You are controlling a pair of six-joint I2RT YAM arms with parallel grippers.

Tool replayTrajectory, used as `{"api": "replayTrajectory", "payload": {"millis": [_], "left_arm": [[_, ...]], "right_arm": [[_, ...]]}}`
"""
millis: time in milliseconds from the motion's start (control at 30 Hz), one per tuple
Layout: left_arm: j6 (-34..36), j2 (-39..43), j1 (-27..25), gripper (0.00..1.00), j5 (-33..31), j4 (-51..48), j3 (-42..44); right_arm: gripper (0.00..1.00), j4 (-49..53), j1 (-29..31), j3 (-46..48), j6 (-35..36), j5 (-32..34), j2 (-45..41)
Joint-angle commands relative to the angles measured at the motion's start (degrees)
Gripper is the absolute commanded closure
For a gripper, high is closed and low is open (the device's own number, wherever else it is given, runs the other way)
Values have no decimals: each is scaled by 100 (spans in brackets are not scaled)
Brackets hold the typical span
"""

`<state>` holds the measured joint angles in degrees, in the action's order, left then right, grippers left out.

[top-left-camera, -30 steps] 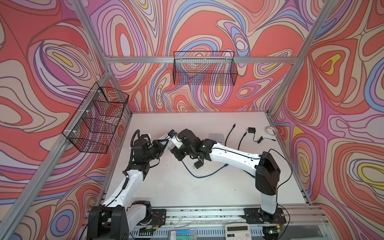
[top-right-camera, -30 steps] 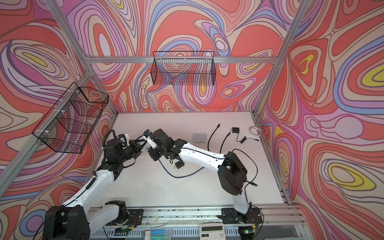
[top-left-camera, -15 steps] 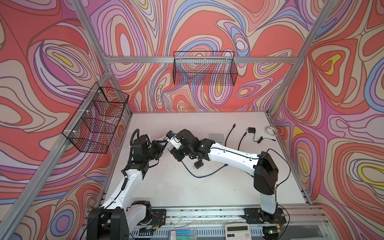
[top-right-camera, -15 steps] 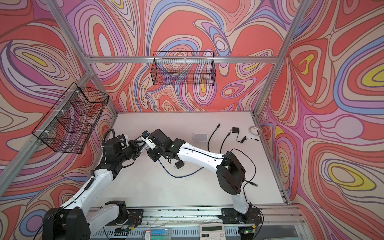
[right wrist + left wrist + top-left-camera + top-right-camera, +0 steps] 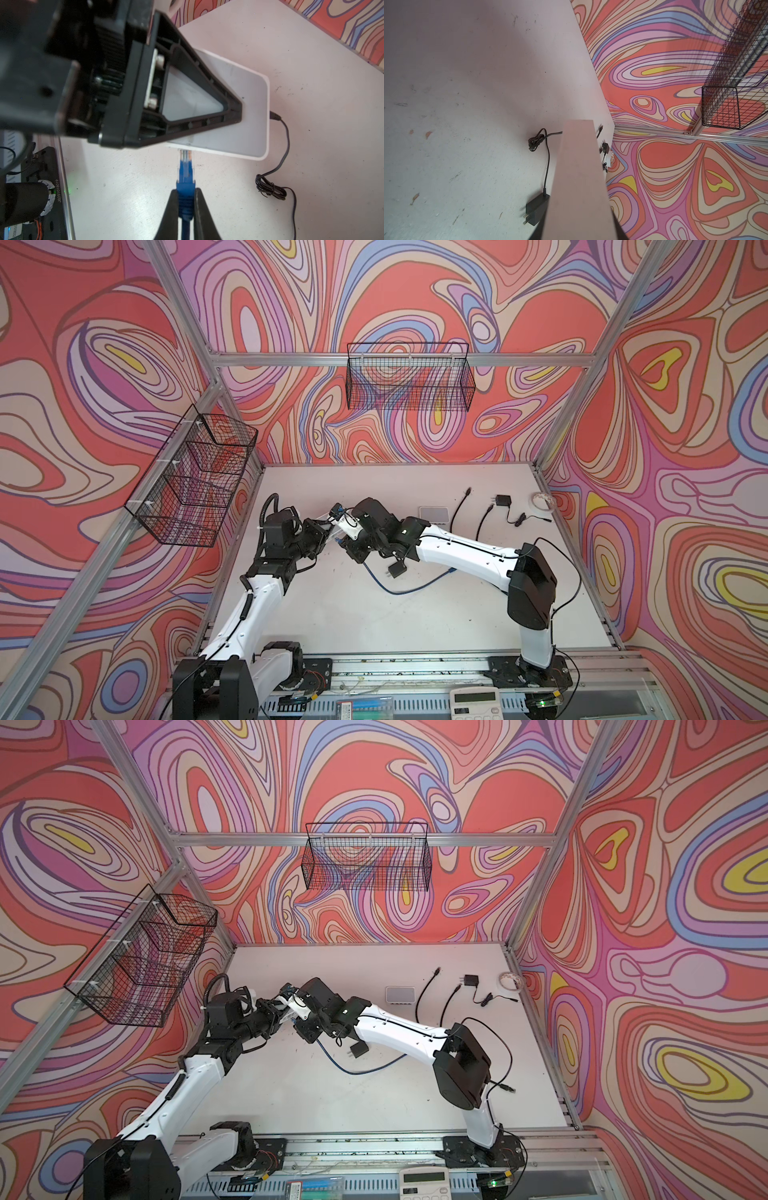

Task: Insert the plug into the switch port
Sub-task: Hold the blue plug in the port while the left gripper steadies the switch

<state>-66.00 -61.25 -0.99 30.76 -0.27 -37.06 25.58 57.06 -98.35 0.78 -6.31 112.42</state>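
Observation:
My left gripper (image 5: pixel 328 527) is shut on a white switch (image 5: pixel 245 108), holding it above the table's left half; one black finger (image 5: pixel 226 113) lies across its flat face. In the left wrist view the switch (image 5: pixel 579 176) fills the space between the jaws. A blue plug (image 5: pixel 185 166) is held in my shut right gripper (image 5: pixel 185 199). Its clear tip sits right at the switch's edge, and I cannot tell if it is inside a port. In both top views the right gripper (image 5: pixel 344 537) (image 5: pixel 300 1018) meets the switch (image 5: pixel 346 526) (image 5: pixel 296 1004). The blue cable (image 5: pixel 399 591) trails over the table.
The switch's black cord leads through a coil (image 5: pixel 270 189) to a power adapter (image 5: pixel 397 570) on the table. At the back lie a grey box (image 5: pixel 434 513), two black cables (image 5: pixel 459 510), a small adapter (image 5: pixel 503 502) and a tape roll (image 5: pixel 542 502). Wire baskets (image 5: pixel 191 485) (image 5: pixel 409 381) hang on the walls.
Both grippers, with the switch and the plug, have drifted slightly to the left. Both grips are unchanged.

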Motion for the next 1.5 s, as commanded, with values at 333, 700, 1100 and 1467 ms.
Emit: {"api": "replayTrajectory", "payload": {"millis": [333,700,1100,1467], "left_arm": [[-83,36,-243,100,1008,-321,25],[-134,189,-242,100,1004,-159,208],[-146,265,-243,100,955,-219,216],[159,298,-241,100,949,-333,182]], "right_arm": [[100,-1917,61,-320,-185,626,122],[100,-1710,60,-509,-400,1185,245],[100,-1517,66,-396,-475,1572,175],[100,-1380,68,-360,-761,1219,51]]}}
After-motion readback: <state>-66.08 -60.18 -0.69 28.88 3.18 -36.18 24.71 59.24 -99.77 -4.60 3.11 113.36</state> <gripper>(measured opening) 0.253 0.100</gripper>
